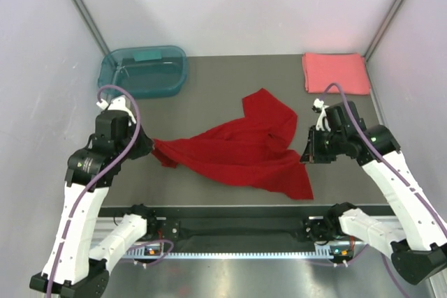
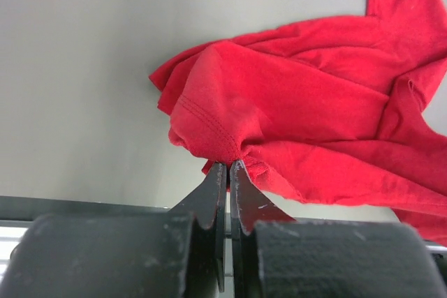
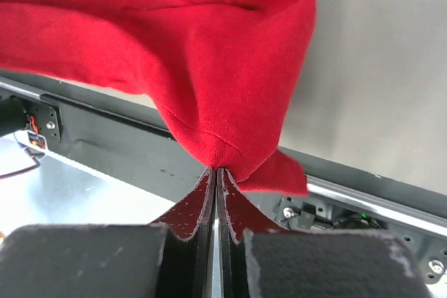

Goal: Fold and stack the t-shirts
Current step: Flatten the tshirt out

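Observation:
The deep red t-shirt [image 1: 241, 150] hangs rumpled between my two arms over the middle of the table, one sleeve trailing toward the back. My left gripper [image 1: 148, 147] is shut on the red t-shirt's [image 2: 293, 116] left edge, cloth bunched at the fingertips [image 2: 228, 167]. My right gripper [image 1: 305, 156] is shut on its right edge; in the right wrist view the red cloth [image 3: 174, 47] drapes up from the pinched tips [image 3: 216, 170]. The coral-pink t-shirt [image 1: 335, 72] lies as a neat folded rectangle at the back right corner.
A teal translucent tub [image 1: 143, 71] stands at the back left of the table. White walls close in the left, right and back sides. The black rail [image 1: 237, 227] of the arm bases runs along the near edge.

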### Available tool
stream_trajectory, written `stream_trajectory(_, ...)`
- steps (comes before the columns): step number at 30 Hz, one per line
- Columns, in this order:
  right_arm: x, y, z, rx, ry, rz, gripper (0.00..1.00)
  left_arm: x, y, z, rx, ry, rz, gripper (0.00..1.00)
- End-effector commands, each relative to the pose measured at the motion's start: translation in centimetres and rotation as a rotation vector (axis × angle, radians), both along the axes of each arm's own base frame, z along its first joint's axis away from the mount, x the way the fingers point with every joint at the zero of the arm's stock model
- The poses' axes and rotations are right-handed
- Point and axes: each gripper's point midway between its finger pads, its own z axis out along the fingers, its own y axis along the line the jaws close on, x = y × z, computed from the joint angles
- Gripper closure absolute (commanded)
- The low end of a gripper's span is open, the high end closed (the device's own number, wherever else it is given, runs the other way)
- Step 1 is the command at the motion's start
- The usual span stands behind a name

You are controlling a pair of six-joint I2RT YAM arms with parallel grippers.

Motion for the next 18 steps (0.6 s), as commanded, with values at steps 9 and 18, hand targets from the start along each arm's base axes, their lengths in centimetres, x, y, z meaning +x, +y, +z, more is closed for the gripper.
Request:
stream_trajectory(9,6.0,-0.4,-9.9,-0.033,0.140,-0.102,0.96,3.3,-3.3,-3.9,-0.050,0.111,-0.136,1.00)
stream_trajectory(18,12.2,-2.2,-11.4,-0.201,0.117,-0.111,0.94,3.3,-4.2,-5.0,-0.071,0.132,-0.191,1.00)
